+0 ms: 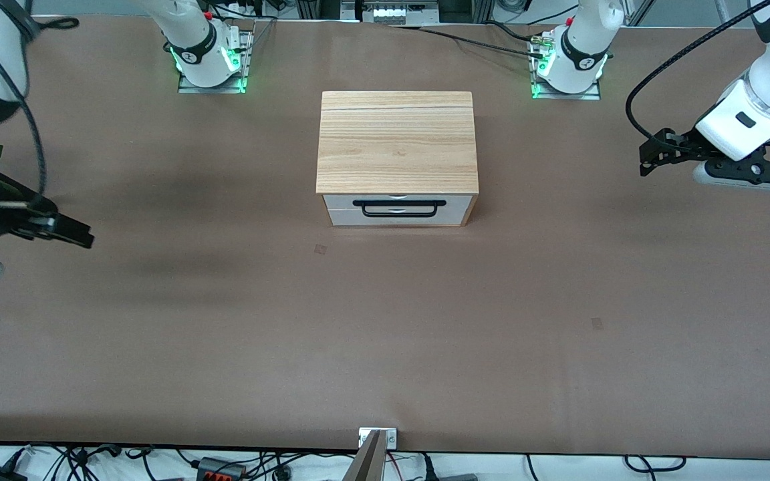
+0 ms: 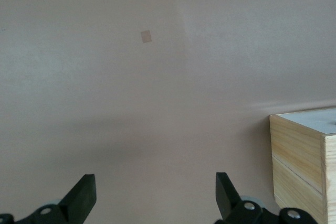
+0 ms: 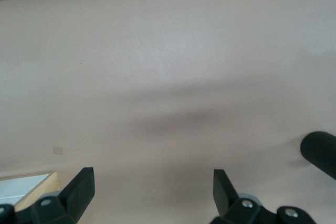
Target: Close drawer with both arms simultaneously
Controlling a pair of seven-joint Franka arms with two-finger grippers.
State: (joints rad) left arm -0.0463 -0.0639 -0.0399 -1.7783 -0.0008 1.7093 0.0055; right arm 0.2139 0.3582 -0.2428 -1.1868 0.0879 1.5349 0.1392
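While both arms hang out at the two ends of the counter (image 1: 385,334), the wooden box (image 1: 397,141) sits alone in the middle, a little nearer the robot bases than the front camera. Its drawer (image 1: 398,208) is in the face turned toward the front camera, white panel with a wide black bar handle (image 1: 398,208) across it. The panel looks pushed in level with the oak frame, or very close to it; from here I cannot tell if a sliver still sticks out.

The left hand (image 1: 649,157) is up in the air over the bare counter at the left arm's end, well apart from the box, and pointing straight down. In the left wrist view its two black fingers (image 2: 81,195) stand wide apart with nothing between them, and a corner of the box (image 2: 302,161) shows at the edge.

The right hand (image 1: 81,235) hovers over the counter at the right arm's end, also well clear of the box. The right wrist view shows its fingers (image 3: 79,190) spread wide and empty too, with a corner of the box (image 3: 31,190) just in sight.

A small faint square mark (image 1: 320,249) lies on the counter just in front of the drawer.
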